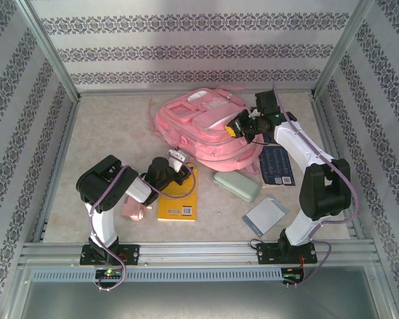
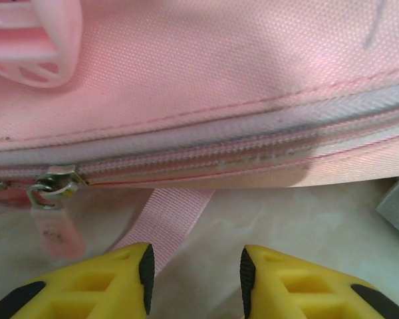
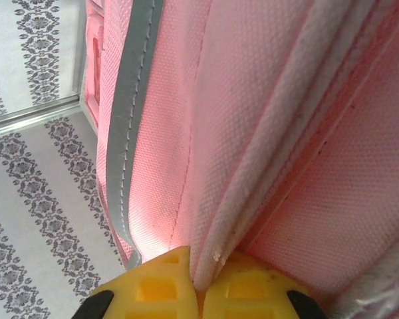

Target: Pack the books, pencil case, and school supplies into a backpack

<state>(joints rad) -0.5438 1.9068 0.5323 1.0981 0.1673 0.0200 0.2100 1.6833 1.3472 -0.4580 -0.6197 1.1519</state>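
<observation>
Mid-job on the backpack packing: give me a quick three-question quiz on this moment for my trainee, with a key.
1. True or false: the right hand is shut on a fold of the backpack.
2. The pencil case lies: A) between the yellow book and the navy book; B) inside the backpack; C) on top of the yellow book.
3. Fill in: the left hand stands open, facing the backpack's ____.
Key: 1 true; 2 A; 3 zipper.
</observation>
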